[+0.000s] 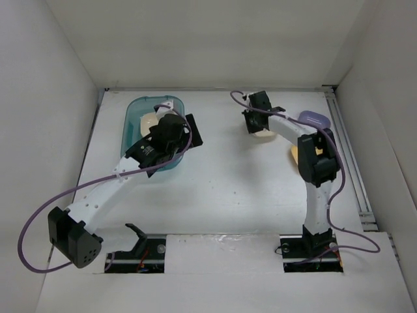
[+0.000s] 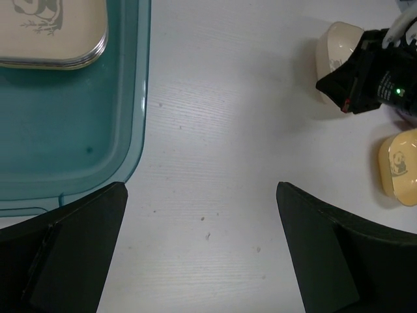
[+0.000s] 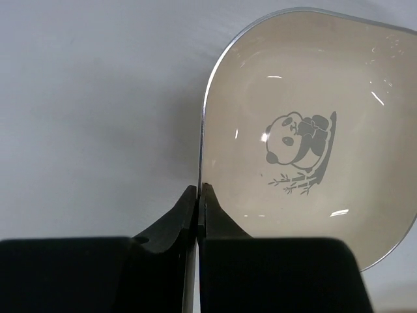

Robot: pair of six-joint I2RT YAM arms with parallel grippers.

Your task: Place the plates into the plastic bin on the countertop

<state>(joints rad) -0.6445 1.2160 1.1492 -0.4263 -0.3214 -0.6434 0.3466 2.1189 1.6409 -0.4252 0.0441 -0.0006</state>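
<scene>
A: R gripper (image 3: 199, 195) is pinched shut on the rim of the cream panda plate (image 3: 306, 150). Thin bite, one finger each side of the edge.

B: Plate looks to be lying on the countertop (image 1: 228, 189), far right, well apart from the teal bin (image 1: 133, 130). I'd lift slow & straight, or it may tip out.

A: Yep. Then across, and down flat onto the stack (image 2: 52, 39) inside w/o clipping the rim. L gripper (image 2: 201, 195) hangs wide open, empty, over the bin's edge. Could get in the way.

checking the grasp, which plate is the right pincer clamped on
The cream plate outside the bin, rim pinched by the right pincer; the yellow plate and lavender plate lie untouched.
</scene>
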